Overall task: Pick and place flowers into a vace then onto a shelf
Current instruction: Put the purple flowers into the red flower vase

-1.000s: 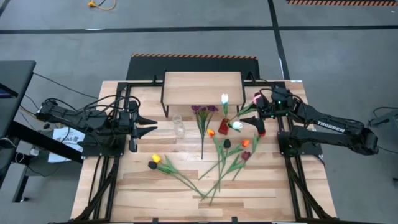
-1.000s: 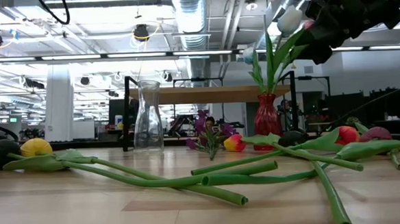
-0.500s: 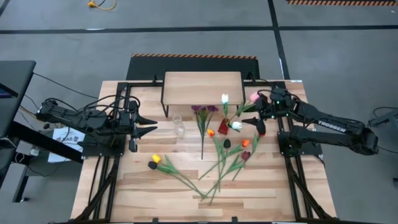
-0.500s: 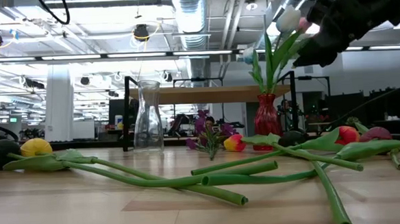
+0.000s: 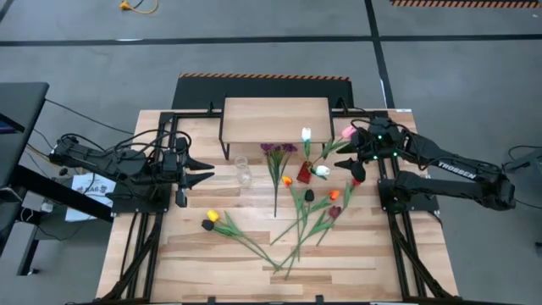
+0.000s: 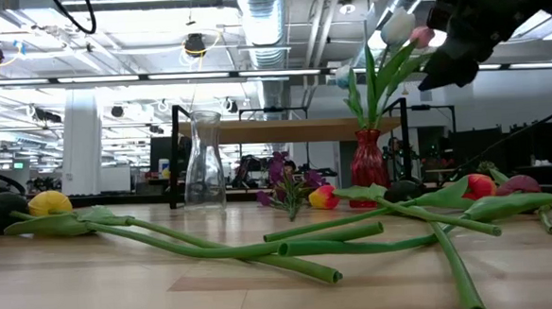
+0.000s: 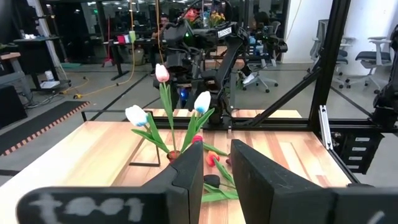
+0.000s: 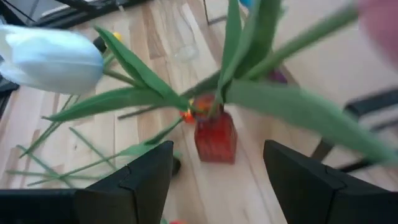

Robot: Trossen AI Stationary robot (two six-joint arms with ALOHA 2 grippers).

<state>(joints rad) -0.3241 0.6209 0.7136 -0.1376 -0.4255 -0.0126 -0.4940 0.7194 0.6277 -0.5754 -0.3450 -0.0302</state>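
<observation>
Just below right gripper (image 8: 208,180): red vase (image 8: 215,138)

Clear glass carafe (image 6: 204,162) upright on table (image 5: 195,254)

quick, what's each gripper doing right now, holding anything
Left gripper: parked at the table's left side, fingers a little apart, holding nothing.
Right gripper: open above the red vase of tulips, holding nothing.

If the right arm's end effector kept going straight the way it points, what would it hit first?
Probably the tulips standing in the red vase: the open right end effector frames them head-on, though depth is unclear.
</observation>
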